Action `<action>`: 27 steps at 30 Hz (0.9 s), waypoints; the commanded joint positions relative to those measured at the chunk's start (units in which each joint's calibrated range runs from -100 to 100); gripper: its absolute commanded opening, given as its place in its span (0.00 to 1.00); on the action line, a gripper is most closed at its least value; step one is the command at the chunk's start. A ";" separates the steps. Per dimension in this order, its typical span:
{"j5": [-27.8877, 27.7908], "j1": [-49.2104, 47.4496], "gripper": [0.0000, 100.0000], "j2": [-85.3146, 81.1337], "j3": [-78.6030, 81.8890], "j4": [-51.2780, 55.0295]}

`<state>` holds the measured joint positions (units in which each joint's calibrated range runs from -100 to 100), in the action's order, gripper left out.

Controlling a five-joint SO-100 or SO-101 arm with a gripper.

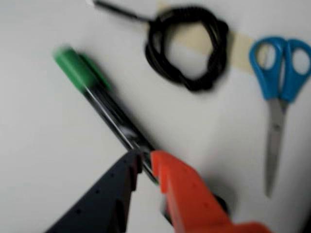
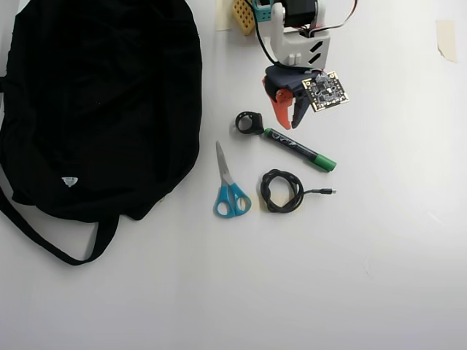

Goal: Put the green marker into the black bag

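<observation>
wrist view close – overhead view top-down, far

Colours on the white table [image 2: 379,248]

Green marker [image 2: 299,150]: black barrel with white print, bright green cap. Gripper [image 1: 146,162]: one orange finger, one black or perhaps dark navy in the blurred wrist view. Beyond the fingertips, scissors [image 2: 230,186] with blue handles, a black cable [image 2: 282,190]; black bag [image 2: 102,102] with white tag.

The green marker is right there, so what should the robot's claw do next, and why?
Probably squeeze shut. In the wrist view the gripper has one finger on each side of the green marker, near its black end, with a small gap left. The marker seems to lie on the table, far from the black bag.
</observation>
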<state>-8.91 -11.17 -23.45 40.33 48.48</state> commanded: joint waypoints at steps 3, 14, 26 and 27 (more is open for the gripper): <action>-3.41 0.70 0.02 2.21 -2.86 2.26; -3.67 -1.85 0.05 12.50 -10.50 2.34; -4.35 -2.74 0.23 18.14 -12.30 2.60; -4.41 -2.74 0.23 18.14 -12.21 3.29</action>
<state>-13.02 -13.45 -5.02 30.11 50.62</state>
